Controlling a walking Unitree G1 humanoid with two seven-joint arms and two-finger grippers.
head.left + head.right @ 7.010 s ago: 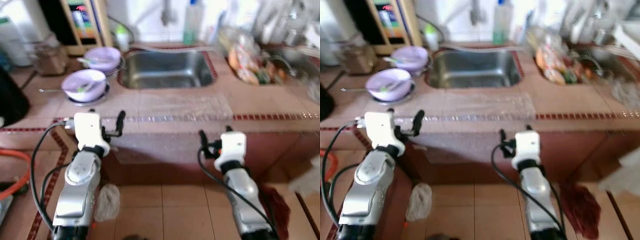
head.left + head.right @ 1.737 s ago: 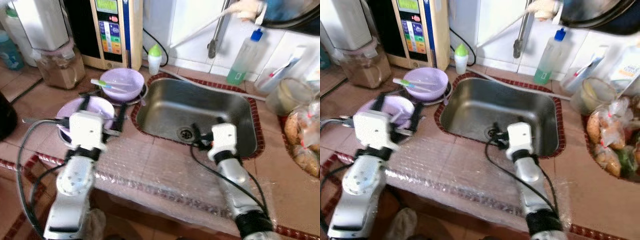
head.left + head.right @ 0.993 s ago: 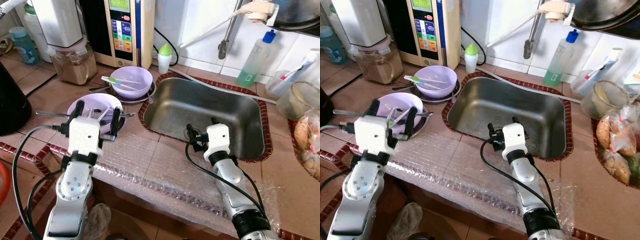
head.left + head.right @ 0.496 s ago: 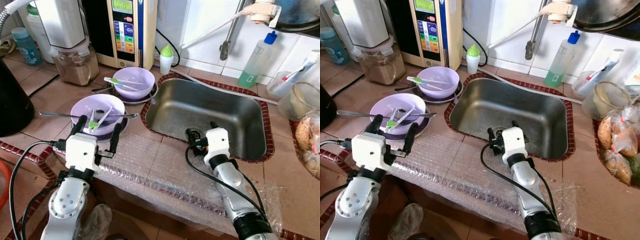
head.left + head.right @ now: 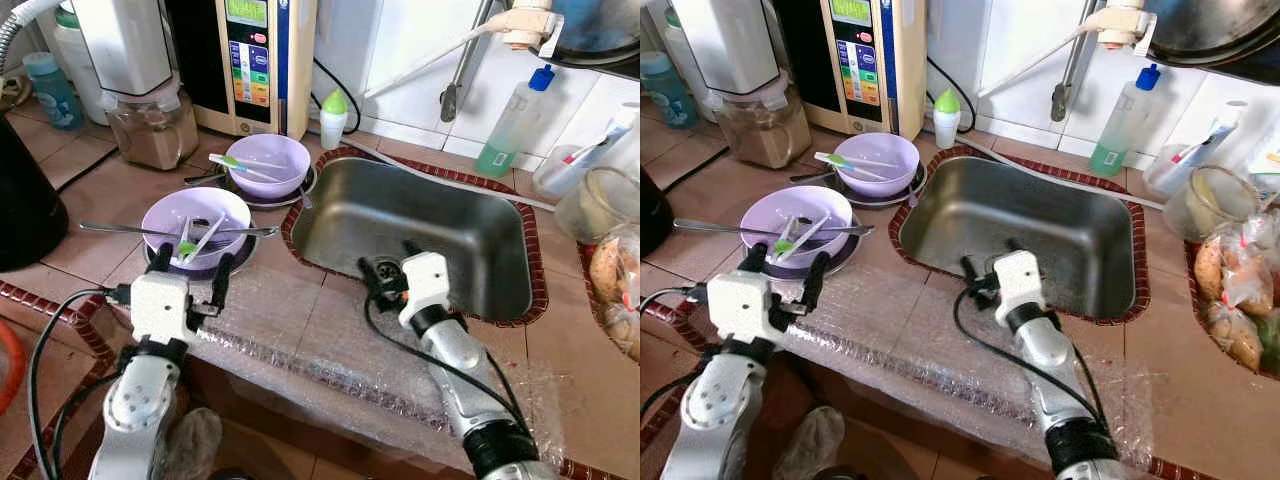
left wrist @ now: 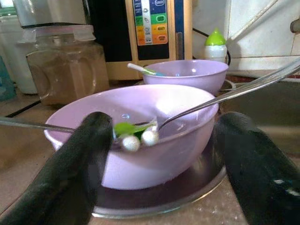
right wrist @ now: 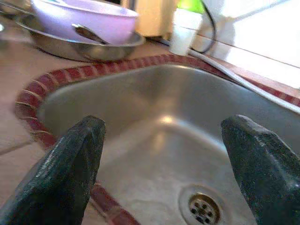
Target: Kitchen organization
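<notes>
I have my left tool (image 5: 190,277) hovering low over the tiled worktop (image 5: 85,195), fingers spread apart and holding nothing, just short of the near lavender bowl (image 5: 194,218) at its 12 o'clock. In the left wrist view that bowl (image 6: 140,133) sits between the two black fingers (image 6: 77,176), resting on a metal plate (image 6: 187,187), with long-handled spoons (image 6: 225,93) lying across its rim and a green-and-white utensil inside. A second lavender bowl (image 5: 265,163) with a green-handled utensil stands on its own plate beyond it, at 1 o'clock, beside the sink (image 5: 425,225). My right tool (image 5: 385,268) hangs released at the sink's near rim, over the basin, the drain (image 7: 202,209) showing between its fingers (image 7: 65,173). A sheet of bubble wrap (image 5: 330,360) covers the worktop's front edge under both arms. A green soap bottle (image 5: 510,120) stands behind the sink.
</notes>
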